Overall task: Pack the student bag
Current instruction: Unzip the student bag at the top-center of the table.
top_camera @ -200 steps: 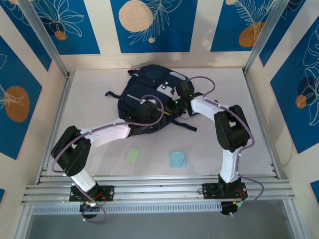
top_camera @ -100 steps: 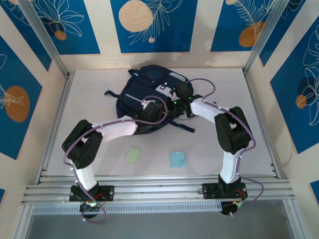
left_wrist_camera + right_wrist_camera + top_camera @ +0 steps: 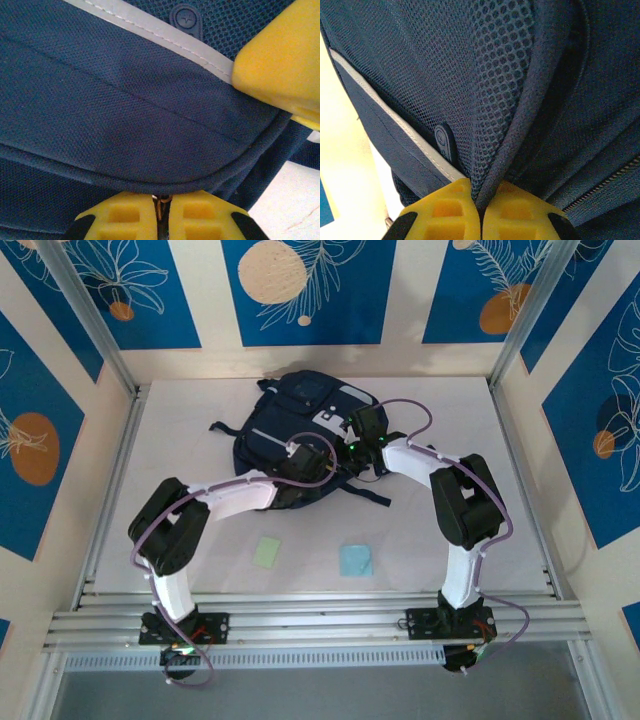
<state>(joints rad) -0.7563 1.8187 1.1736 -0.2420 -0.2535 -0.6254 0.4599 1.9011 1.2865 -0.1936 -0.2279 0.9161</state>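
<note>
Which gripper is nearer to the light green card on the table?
Left. The left gripper is shut on the near edge of the student bag, just beyond the light green card; the right gripper is shut on the bag farther back and to the right.

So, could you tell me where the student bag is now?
In the top view, the student bag lies at the far middle of the table, beyond the green card and the blue card.

Left pincer (image 3: 161, 212) has advanced; now clamped on student bag (image 3: 125, 100).
</note>
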